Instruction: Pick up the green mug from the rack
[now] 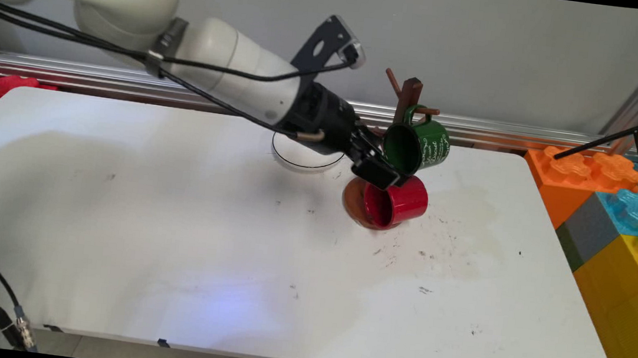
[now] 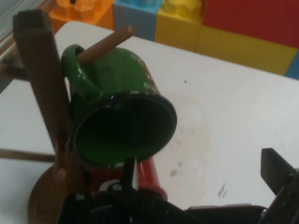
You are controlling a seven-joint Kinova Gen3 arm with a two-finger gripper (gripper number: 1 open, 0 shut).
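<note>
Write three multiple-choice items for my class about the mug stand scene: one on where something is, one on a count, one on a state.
1. Where is the glossy green enamel mug?
A. Hanging by its handle on a peg of the brown wooden mug stand
B. Upright on the white table
C. On the coloured blocks

2. How many mugs are at the stand?
A. One
B. Two
C. Four

3. How does the shiny red enamel mug sit?
A. Upright, mouth upward
B. Upside down
C. Tipped on its side, mouth toward the camera

Answers:
1 A: in the hand view a wooden peg passes through the green handle.
2 B: only the green mug and the red mug show.
3 C: in the main view its dark red inside faces the viewer, just below the black gripper.
</note>
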